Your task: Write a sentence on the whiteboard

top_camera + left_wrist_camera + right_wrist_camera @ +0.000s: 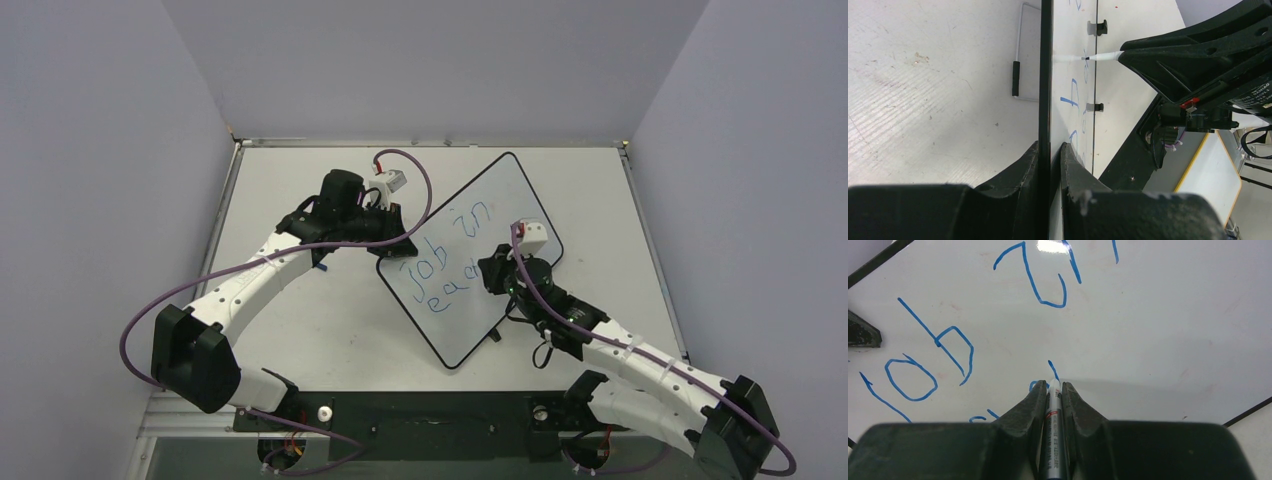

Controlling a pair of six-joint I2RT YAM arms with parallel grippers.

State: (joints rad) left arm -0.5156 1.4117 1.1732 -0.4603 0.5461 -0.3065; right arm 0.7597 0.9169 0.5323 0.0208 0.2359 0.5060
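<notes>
The right gripper (1053, 388) pinches a marker (1052, 425), its tip on the whiteboard (1158, 330). The left gripper (1050, 150) clamps the whiteboard's edge. The sentence (447, 262) reads "job in", with a second line begun, so it is likely partway done. The whiteboard is held up at a slant. Bare white stays open right of the tip, and the lower edge is near.

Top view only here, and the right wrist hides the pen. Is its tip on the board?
Observer: Right wrist view: the marker, clamped in the right gripper, appears to touch the whiteboard beside a short blue stroke of the sentence.
Operator: Is the left gripper actually holding the board?
Observer: Left wrist view: the left gripper is shut on the whiteboard's black edge, one finger on each face.
</notes>
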